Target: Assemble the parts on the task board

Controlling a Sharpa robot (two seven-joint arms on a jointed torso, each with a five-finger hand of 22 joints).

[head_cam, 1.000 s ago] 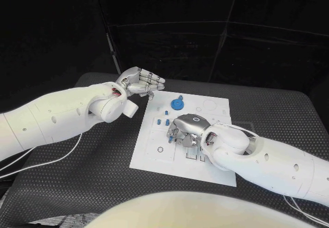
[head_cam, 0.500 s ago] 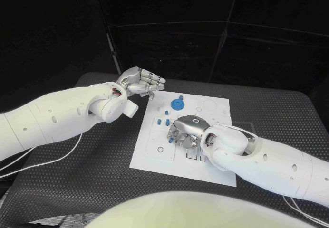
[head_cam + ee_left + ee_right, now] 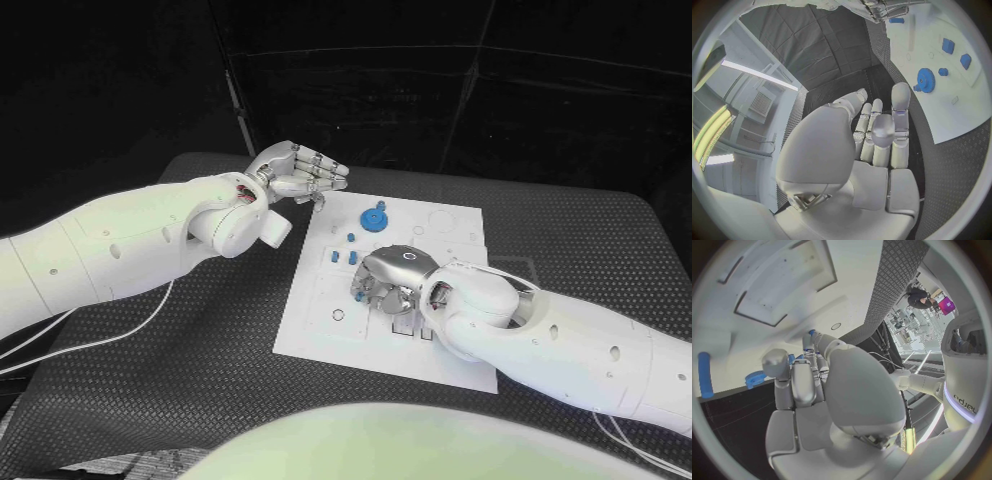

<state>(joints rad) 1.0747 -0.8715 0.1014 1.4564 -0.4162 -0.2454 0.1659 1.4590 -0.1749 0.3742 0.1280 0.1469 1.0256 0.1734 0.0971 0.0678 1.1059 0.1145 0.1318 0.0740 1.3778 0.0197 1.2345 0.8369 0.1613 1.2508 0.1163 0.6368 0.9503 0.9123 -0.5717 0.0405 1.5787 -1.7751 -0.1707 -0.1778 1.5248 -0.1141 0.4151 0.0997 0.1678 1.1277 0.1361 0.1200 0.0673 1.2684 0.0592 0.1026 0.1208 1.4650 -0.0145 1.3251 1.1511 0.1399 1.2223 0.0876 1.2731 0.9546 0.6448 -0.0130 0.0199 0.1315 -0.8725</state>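
The left hand is seen raised over the far left part of the counter, just beyond the far left corner of the task board; its fingers are open and nothing is held in them. The task board lies flat at the middle of the counter. On its far half a blue gear-shaped part is seen, and just nearer to it a few small blue parts stand close together. The right hand is lowered, palm down, onto the middle of the board, right of those small parts, with its fingertips among them. Whether a part is grasped by it cannot be told. A blue peg lies on the board beside that hand.
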